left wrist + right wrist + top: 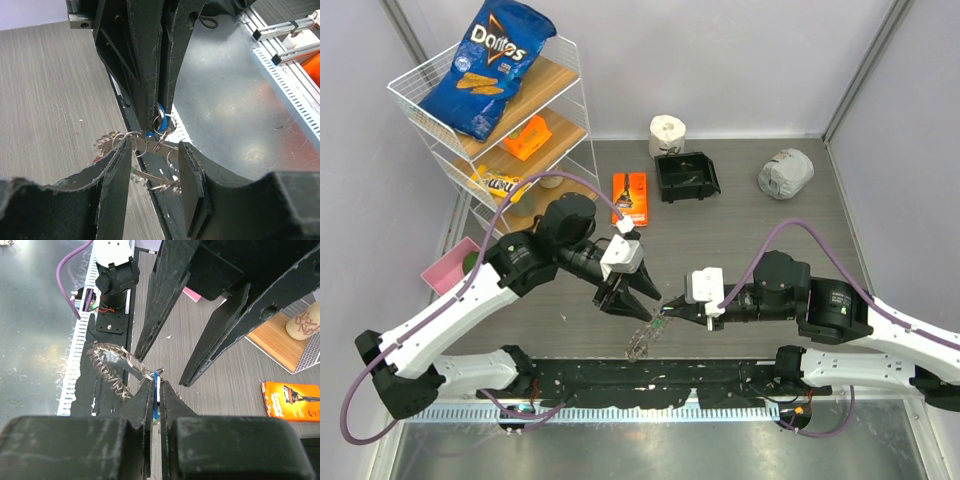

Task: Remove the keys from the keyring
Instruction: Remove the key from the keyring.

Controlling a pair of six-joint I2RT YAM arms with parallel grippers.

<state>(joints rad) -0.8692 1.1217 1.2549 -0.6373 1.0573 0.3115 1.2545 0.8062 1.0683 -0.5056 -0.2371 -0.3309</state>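
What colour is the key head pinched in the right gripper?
Blue: the key head shows clearest in the right wrist view.

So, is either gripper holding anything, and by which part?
Right gripper pinches a key by its blue head; left gripper is open, straddling the keyring, holding nothing.

— Colours at the middle?
— Silver keyring [107,365], a key [155,390] with a blue head.
— And farther off?
— Grey wood-grain table [720,220], orange box [630,198], black bin [665,165], blue Doritos bag [488,65] far left, pink tray [445,270] left.
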